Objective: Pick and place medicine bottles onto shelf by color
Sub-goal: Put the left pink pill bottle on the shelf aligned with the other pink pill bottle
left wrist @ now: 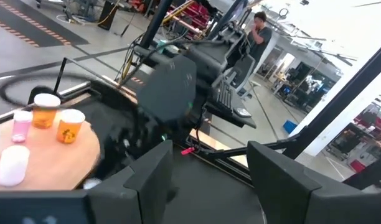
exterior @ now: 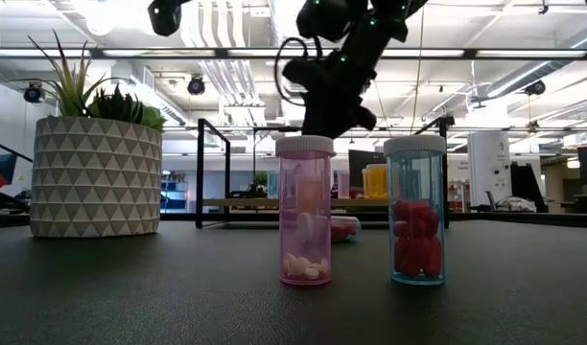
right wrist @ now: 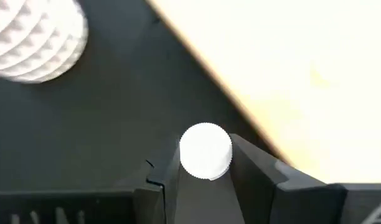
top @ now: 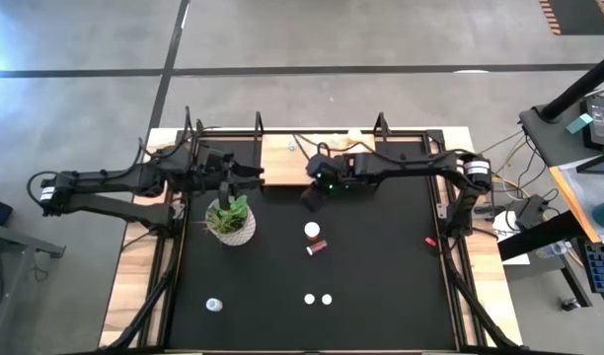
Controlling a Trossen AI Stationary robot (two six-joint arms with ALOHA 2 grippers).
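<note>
**Right arm grips a bottle by the shelf**

From above, the right gripper (top: 313, 194) sits over the black table (top: 381, 276) just in front of the light-wood shelf (top: 282, 146) at the far edge. The left gripper (top: 245, 177) waits near the potted plant (top: 230, 220), close to the shelf's left end. Loose bottles stay on the table: a white-capped one (top: 312, 230) with a reddish one lying (top: 317, 248) just beside it, two small white caps (top: 318, 299) nearer the front, and one more (top: 214, 305) at the front left.

At table height, a pink bottle (exterior: 305, 211) and a clear bottle of red pills (exterior: 415, 211) stand upright side by side, the plant pot (exterior: 95, 177) off to one side.

From the left wrist, its fingers (left wrist: 150, 180) stand apart, holding nothing; orange bottles (left wrist: 57, 119) and a pink one (left wrist: 20, 124) stand on the shelf board.

From the right wrist, the two fingers (right wrist: 253, 171) are closed on a white-capped bottle (right wrist: 205, 150), held over the table beside the shelf edge.
</note>
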